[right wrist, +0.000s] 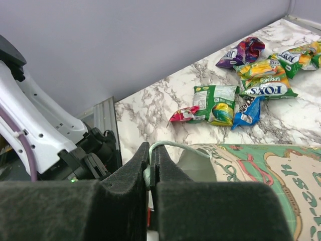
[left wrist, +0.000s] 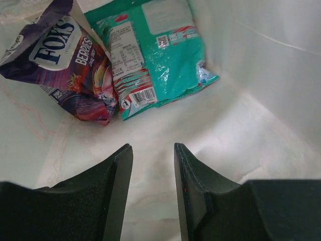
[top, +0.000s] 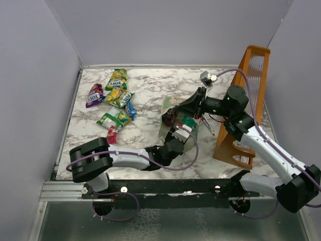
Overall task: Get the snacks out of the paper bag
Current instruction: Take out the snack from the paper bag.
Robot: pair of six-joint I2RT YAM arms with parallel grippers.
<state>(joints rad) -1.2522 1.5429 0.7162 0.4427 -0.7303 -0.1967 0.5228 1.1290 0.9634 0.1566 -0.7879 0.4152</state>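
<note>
While the right tool (right wrist: 151,150) pinches the tipped paper bag's (right wrist: 241,165) handle (right wrist: 173,144), its mouth faces the left tool (left wrist: 152,150), spread inside, purple snack (left wrist: 65,65) and teal snack (left wrist: 160,55) lying deeper.

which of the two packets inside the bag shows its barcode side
The teal packet, right of the purple Fox's Berries packet, which shows its front logo.

Top edge cuts off teal packet (left wrist: 160,55); top-left corner, purple packet (left wrist: 62,68).
</note>
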